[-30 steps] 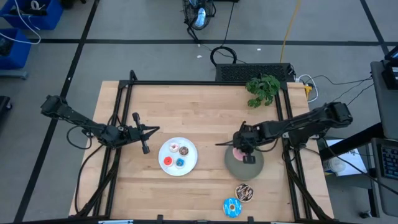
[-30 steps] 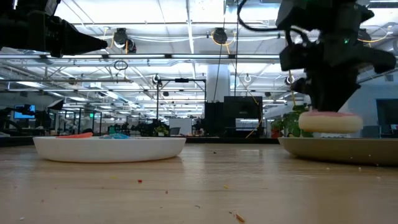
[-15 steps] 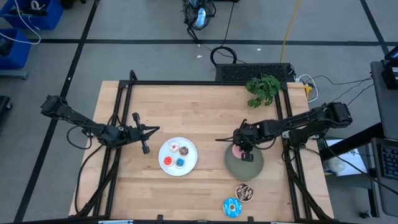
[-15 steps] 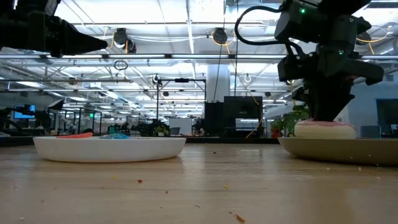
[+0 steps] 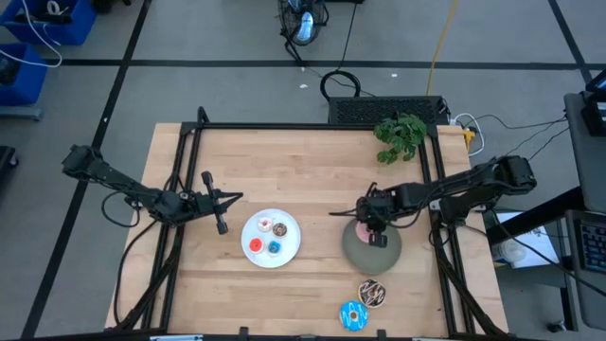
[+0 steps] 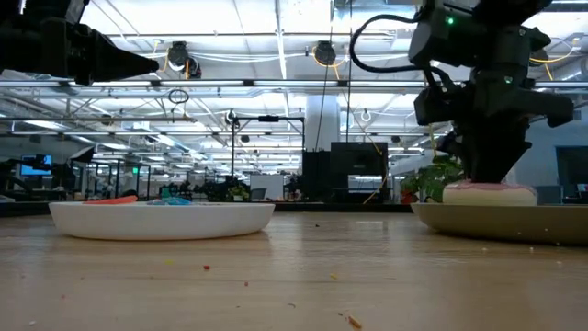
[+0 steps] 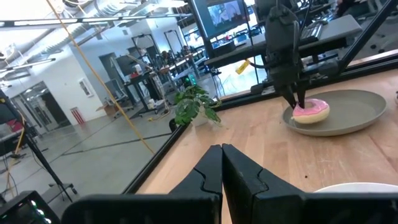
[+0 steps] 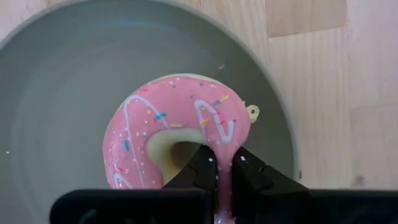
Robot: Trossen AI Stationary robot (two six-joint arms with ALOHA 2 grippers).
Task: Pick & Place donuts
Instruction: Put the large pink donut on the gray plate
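Observation:
A large pink sprinkled donut (image 8: 177, 134) lies in the round grey plate (image 8: 56, 106) at the table's right, with my right gripper (image 8: 225, 168) shut on it from above; the high view shows this gripper (image 5: 364, 227) over the plate's far left part. Small red (image 5: 256, 245), blue (image 5: 274, 248), brown (image 5: 280, 229) and whitish (image 5: 264, 224) donuts lie on the white plate (image 5: 289, 248). A sprinkled chocolate donut (image 5: 372, 294) and a larger blue donut (image 5: 353, 315) lie on the table near its front edge. My left gripper (image 7: 222, 163) waits shut and level at the table's left. My right gripper pinches the pink donut's ring (image 8: 224, 146) with one finger (image 8: 200, 167) in the hole and the other finger (image 8: 250, 172) outside it. The fingers come steeply from above, across the ring. The donut (image 6: 489, 193) lies flat, its underside down in the grey plate (image 6: 501, 221).
A potted green plant (image 5: 401, 134) stands at the table's far right. A black frame (image 5: 312, 126) runs along the table's far and side edges. Bare wood lies between the two plates and along the near left.
My right gripper has come down a little with the pink donut. The donut hung just above the grey plate a second ago and now sits down in it, still level.

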